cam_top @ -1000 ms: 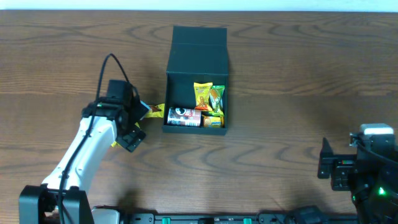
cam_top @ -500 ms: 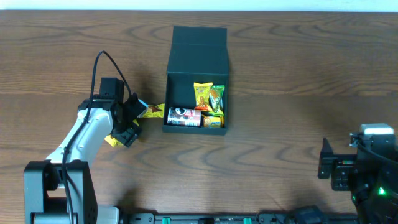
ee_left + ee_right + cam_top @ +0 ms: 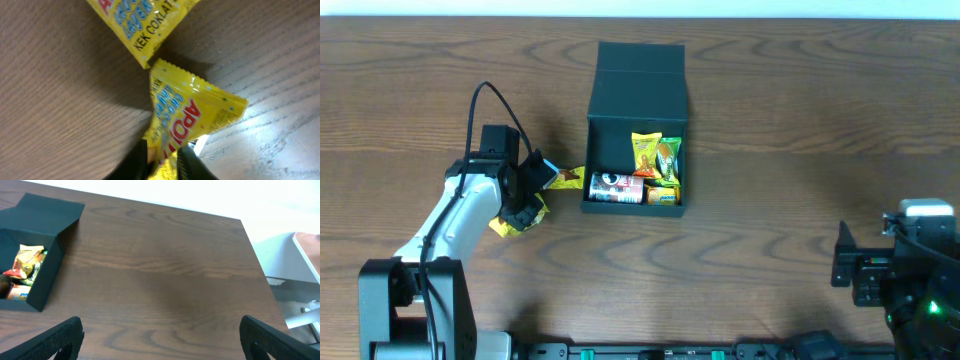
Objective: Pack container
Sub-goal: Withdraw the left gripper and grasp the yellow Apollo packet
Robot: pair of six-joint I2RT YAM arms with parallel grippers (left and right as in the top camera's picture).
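The container (image 3: 638,96) is a dark teal box standing open at mid-table, its flap lid folded back. Inside it lie several snack packets (image 3: 654,158) and a red-topped can (image 3: 617,187) on its side. My left gripper (image 3: 527,197) is down on the table left of the box, shut on a yellow snack packet (image 3: 192,112), with the foil pinched between its fingers (image 3: 142,162). A second yellow packet (image 3: 145,20) lies just beyond it, close to the box's left wall (image 3: 563,180). My right gripper (image 3: 162,345) hangs open and holds nothing at the front right, far from the container (image 3: 50,275).
The left arm's black cable (image 3: 492,105) loops above the arm. The table's right edge (image 3: 260,265) borders a white surface and grey fixture (image 3: 300,275). Bare wood stretches between the box and my right gripper (image 3: 850,265).
The left gripper shifted slightly left, and its jaws have closed from wide open onto the yellow packet. The right arm has not moved.
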